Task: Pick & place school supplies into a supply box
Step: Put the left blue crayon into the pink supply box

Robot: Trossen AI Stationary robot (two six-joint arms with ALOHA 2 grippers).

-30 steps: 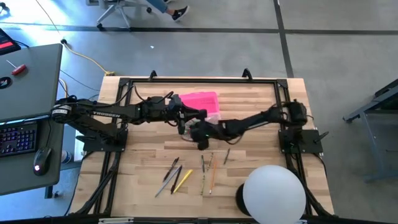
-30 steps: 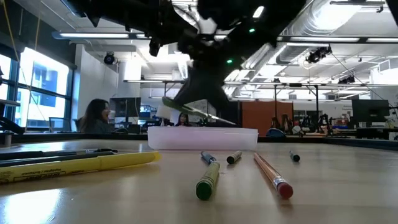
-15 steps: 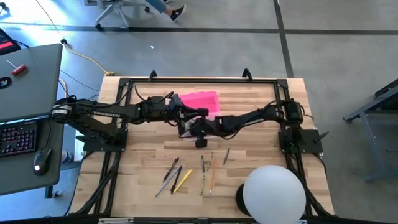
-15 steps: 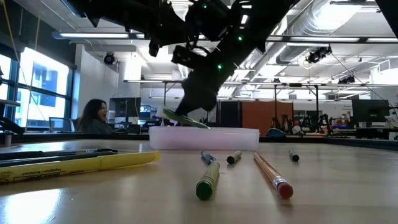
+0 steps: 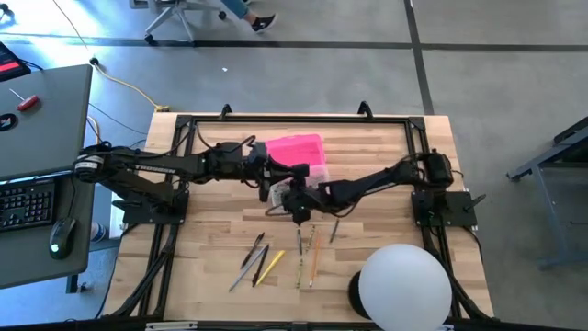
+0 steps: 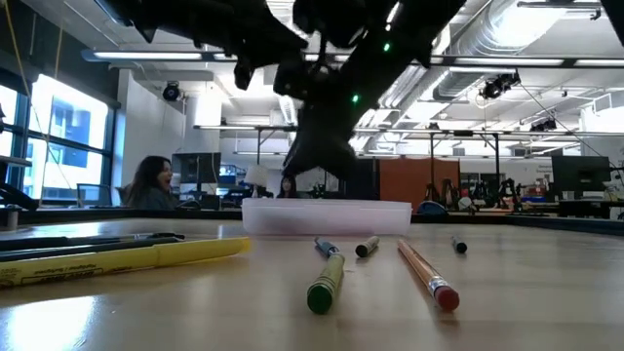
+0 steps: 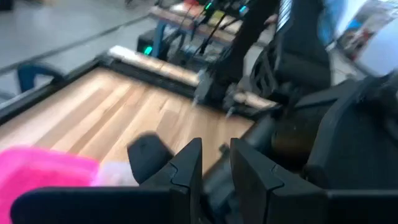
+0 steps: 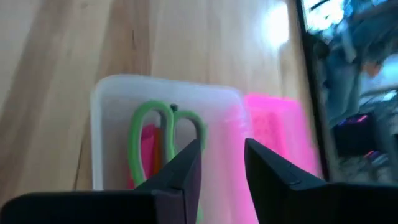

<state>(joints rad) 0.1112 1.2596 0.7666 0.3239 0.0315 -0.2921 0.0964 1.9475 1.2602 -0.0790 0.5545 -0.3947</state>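
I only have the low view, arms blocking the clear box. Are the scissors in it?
Observer: Yes. The right wrist view shows the green-handled scissors lying inside the clear box.
Operator: Is the right gripper holding anything?
Observer: No. The right gripper is open and empty above the box.
Operator: Where is the lid?
Observer: The pink lid lies beside the box on its far side in the high view.
Operator: And the left arm?
Observer: The left gripper is held high above where the box and lid meet, fingers slightly apart, holding nothing.
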